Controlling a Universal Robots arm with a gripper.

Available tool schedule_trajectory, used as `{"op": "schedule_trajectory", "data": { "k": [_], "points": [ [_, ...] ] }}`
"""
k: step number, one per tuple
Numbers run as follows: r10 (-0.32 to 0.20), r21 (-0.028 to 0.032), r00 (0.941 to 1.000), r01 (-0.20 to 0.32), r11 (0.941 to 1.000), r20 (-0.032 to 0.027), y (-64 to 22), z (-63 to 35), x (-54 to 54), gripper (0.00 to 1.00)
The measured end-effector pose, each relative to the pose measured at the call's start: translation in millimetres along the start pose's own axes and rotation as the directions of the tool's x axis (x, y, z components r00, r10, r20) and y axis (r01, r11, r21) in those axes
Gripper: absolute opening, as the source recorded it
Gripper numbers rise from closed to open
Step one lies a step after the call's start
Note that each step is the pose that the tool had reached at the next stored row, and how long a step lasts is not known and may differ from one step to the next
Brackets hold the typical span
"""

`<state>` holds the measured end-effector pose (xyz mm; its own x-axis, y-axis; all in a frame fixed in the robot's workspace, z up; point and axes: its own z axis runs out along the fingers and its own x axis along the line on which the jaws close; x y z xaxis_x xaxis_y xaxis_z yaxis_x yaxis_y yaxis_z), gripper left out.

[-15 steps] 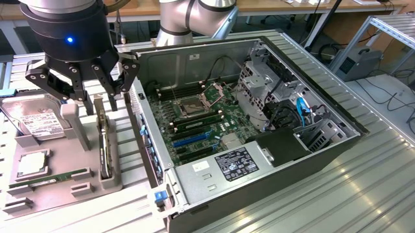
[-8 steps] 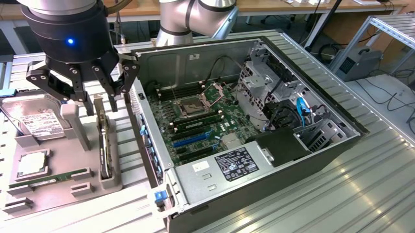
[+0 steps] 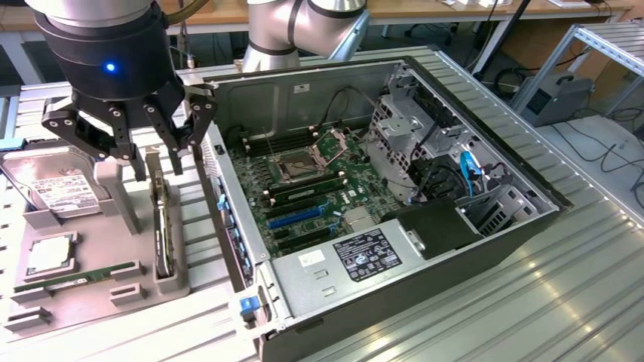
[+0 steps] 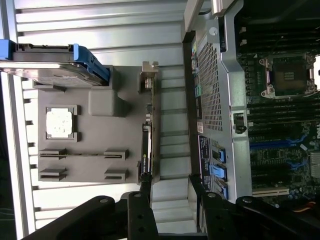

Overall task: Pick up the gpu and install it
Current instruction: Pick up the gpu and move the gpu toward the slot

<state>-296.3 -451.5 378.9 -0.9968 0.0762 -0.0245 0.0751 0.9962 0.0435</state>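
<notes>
The gripper (image 3: 154, 160) hangs with its fingers spread wide, gripping nothing. Directly beneath them the gpu (image 3: 159, 219) stands on edge in a slot of the grey holder tray (image 3: 121, 204). In the wrist view one fingertip (image 4: 141, 200) lines up with the card's near end, while the other sits out toward the open computer case (image 3: 292, 94). A hard drive (image 3: 50, 188) leans in the tray on the fingers' side away from the case.

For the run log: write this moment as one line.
gripper: open, above gpu | gpu: on edge in grey holder, not held | install: not done
</notes>
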Motion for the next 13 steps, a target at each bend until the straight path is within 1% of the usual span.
{"op": "schedule_trajectory", "data": {
  "k": [13],
  "points": [
    [0.000, 0.0000, 1.0000, 0.000, 1.0000, 0.0000, -0.1, 2.9, 0.1, 0.42]
  ]
}}
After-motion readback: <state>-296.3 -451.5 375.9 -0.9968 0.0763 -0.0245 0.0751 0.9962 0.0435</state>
